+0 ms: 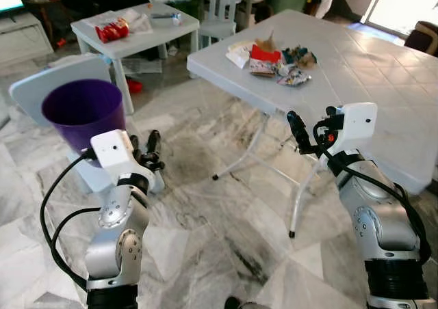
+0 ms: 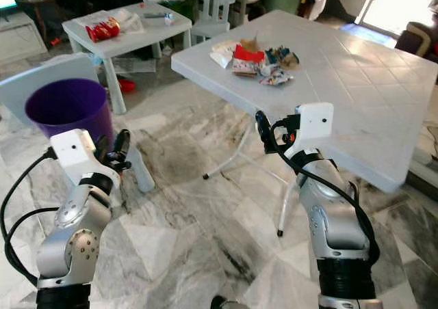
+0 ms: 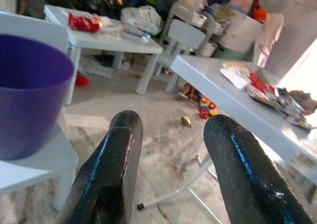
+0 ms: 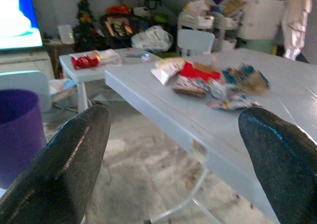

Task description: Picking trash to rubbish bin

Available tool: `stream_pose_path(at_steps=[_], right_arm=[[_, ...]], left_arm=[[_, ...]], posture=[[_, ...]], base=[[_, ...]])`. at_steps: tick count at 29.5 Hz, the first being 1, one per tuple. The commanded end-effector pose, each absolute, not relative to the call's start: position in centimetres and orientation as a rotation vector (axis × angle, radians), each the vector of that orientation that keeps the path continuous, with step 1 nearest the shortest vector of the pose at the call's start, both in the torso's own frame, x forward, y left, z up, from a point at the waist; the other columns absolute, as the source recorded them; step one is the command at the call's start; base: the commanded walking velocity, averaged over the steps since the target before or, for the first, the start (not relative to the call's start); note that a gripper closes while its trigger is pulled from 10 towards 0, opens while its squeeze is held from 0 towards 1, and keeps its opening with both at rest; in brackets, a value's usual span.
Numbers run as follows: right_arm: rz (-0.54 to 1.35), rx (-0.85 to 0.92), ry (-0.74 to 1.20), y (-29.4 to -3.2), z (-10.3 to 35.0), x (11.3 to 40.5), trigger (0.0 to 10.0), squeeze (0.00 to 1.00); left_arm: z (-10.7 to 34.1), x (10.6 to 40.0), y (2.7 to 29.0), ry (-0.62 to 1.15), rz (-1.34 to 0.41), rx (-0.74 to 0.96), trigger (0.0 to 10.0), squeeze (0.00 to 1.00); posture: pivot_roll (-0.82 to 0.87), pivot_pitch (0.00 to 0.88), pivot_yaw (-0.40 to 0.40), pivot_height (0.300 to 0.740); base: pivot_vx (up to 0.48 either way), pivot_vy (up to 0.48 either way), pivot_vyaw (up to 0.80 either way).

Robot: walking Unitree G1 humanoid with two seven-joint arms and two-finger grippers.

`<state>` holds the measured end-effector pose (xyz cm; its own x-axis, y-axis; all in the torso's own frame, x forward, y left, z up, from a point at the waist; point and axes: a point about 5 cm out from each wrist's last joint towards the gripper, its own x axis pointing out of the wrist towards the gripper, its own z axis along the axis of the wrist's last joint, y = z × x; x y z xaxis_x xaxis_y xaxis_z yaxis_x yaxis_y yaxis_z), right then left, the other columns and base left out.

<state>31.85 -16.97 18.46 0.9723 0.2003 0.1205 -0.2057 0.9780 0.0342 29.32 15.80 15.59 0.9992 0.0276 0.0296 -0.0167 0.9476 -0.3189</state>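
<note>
1. On the big white desk [image 1: 356,70], toward 12 o'clock, the trash [image 1: 274,59] is lying in a loose pile of wrappers near the desk's near-left edge.
2. At 10 o'clock, the purple bin [image 1: 85,111] is sitting upright on a pale chair [image 1: 41,83], well apart from the trash.
3. The left gripper [image 1: 145,152] is hovering just beside the bin at about 9 o'clock, its fingers [image 3: 106,174] standing spread and pinching nothing.
4. The right gripper [image 1: 301,135] is hanging in front of the desk's edge at about 2 o'clock, its fingers [image 4: 64,164] standing wide apart, pointing toward the trash without touching it.
5. Farther back at 11 o'clock, a small desk [image 1: 133,32] is carrying a red packet [image 1: 111,29].
</note>
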Motion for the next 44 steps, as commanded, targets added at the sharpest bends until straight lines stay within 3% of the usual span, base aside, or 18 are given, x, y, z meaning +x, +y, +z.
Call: stream_pose_path(at_steps=[1,25,44], right_arm=[[0.203,0.037,-0.138,-17.05,19.02,31.92,10.0,0.00],[0.196,0.029,-0.133,-17.08,18.91,31.92,10.0,0.00],[0.197,0.032,-0.140,-17.02,19.00,31.99,10.0,0.00]], left_arm=[[15.40,29.33,15.80,-0.026,0.020,-0.328,10.0,0.00],[15.28,29.22,15.39,-0.022,-0.008,-0.324,10.0,0.00],[14.90,29.34,15.20,0.003,-0.019,-0.314,10.0,0.00]], posture=[[0.03,0.084,-0.080,0.740],[0.03,0.093,-0.082,0.740],[0.03,0.091,-0.085,0.740]], base=[[0.326,0.000,0.00],[0.397,0.000,-0.03],[0.435,0.000,-0.59]])
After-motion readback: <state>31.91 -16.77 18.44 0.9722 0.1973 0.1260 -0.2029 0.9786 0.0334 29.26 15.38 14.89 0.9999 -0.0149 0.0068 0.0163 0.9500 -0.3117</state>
